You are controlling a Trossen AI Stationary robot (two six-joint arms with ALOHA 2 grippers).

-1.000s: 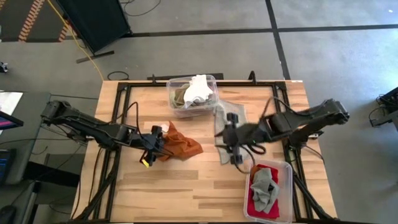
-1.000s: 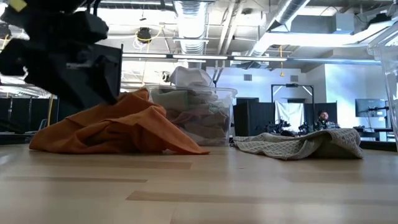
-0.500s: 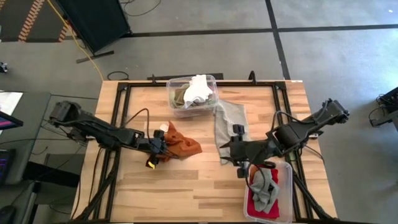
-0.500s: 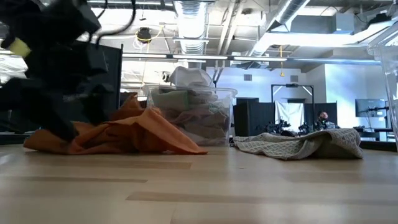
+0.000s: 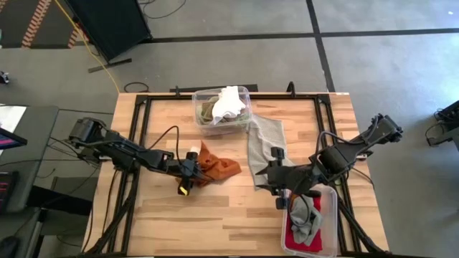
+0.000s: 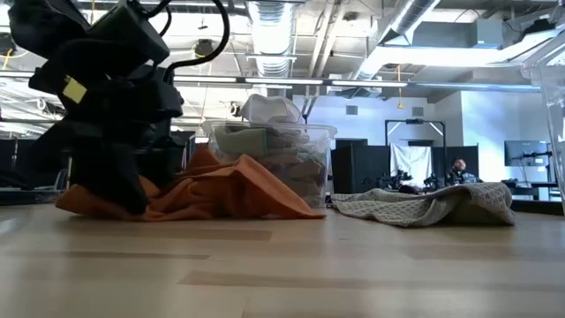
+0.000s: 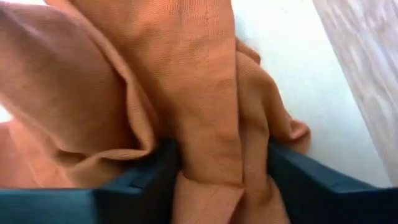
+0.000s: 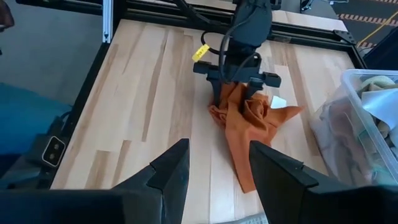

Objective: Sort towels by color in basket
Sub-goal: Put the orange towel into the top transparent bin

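Observation:
A rust-orange towel (image 5: 215, 168) lies bunched on the table's middle left, with a white tag (image 8: 280, 102) at its far side. My left gripper (image 5: 190, 174) is down on the towel's left end, open, its fingers astride a raised fold (image 7: 205, 124). A grey towel (image 5: 264, 140) lies flat right of the middle. My right gripper (image 5: 281, 190) hovers open and empty beside the near-right basket (image 5: 331, 208), which holds a red towel and a grey-green one (image 5: 305, 218). My left gripper comes at the orange towel from above and from the table's left, slanting down. A raised fold of several layers (image 7: 211, 168) near the towel's left end stands between its two fingers (image 7: 149, 180) and touches both inner sides. The towel rests on the table.
A clear basket (image 5: 247, 92) at the far middle holds white, beige and greenish towels. Black frame rails run along the table's left, right and far sides. Bare wood lies along the near edge and at the far left.
My left gripper has come down and toward the table's right onto the orange towel's left end. The towel has been shoved a little to the right and its top now stands lower. My right gripper has swung toward the near edge, close to the near-right basket.

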